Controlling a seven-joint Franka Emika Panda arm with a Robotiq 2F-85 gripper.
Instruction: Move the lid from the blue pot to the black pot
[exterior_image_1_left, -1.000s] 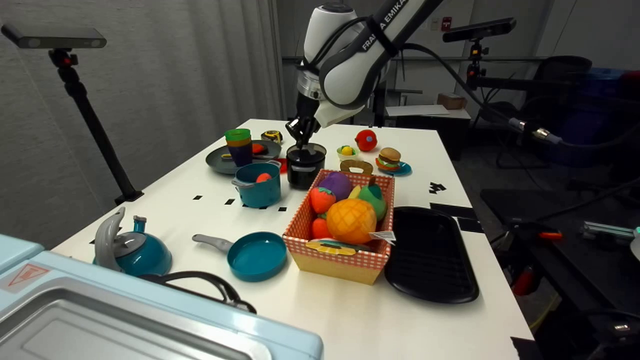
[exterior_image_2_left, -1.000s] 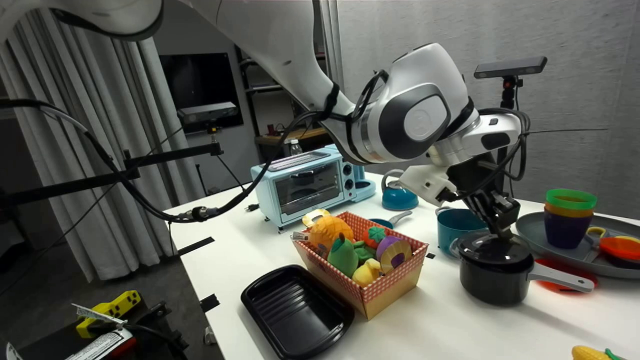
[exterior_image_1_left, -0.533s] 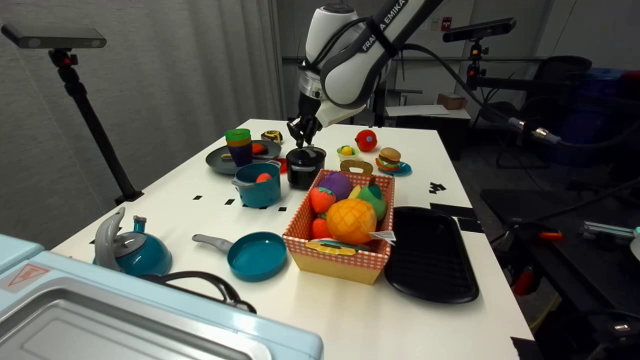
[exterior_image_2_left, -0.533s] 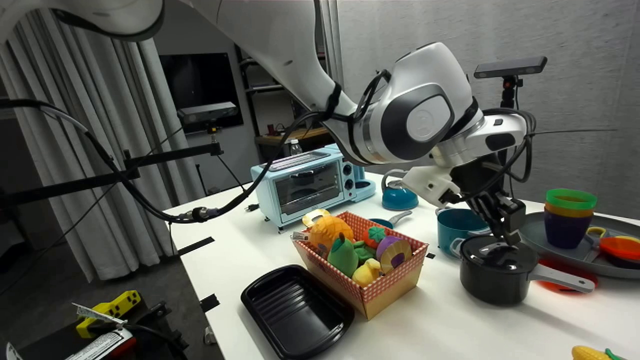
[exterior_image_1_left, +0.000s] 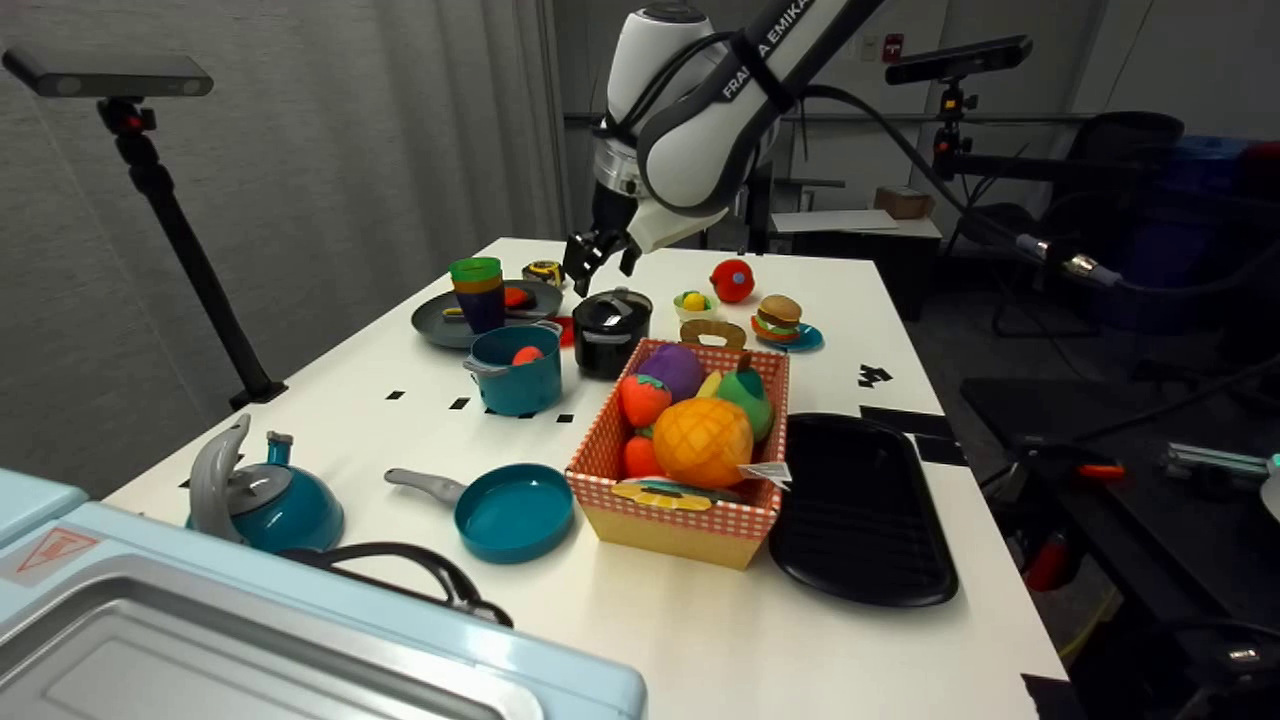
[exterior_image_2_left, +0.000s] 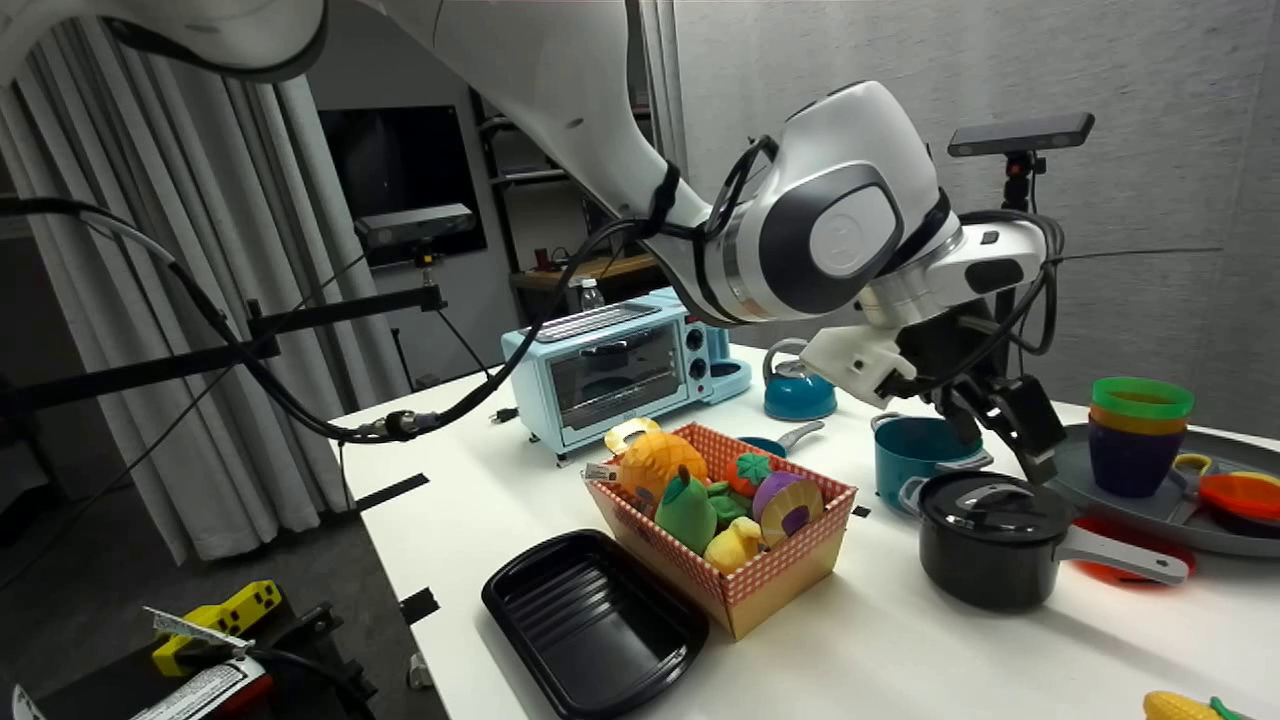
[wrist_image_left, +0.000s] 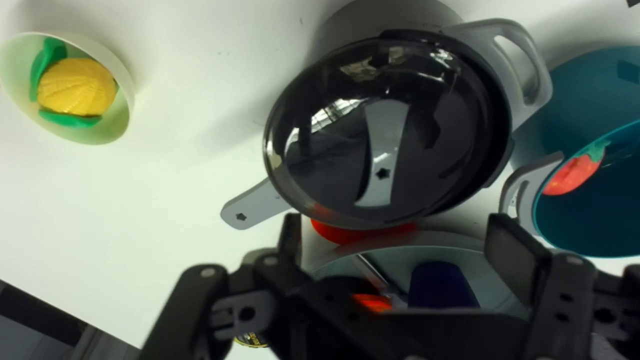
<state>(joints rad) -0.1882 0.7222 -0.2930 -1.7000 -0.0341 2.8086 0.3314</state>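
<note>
Lid (wrist_image_left: 346, 146) resting on the black pot (exterior_image_2_left: 985, 570).
The arm (exterior_image_2_left: 835, 225) angles down over them; the fingers (wrist_image_left: 514, 260), pinching the lid a second ago, now stand spread and released, clear of it.

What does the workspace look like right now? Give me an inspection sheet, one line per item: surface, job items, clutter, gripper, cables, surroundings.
Surface: white table with black tape marks.
Lid: on the black pot; whether it is fully seated is hard to tell.
Blue pot: uncovered, beside the black pot, a toy strawberry inside.
Clutter: fruit basket, black tray, frying pan, kettle, toaster oven, stacked cups on a grey platter.
Gripper: open, near the lid, holding nothing.
Cables: black cable tied to the arm, sagging in a loop.
Surroundings: camera on a stand, grey curtain.
</note>
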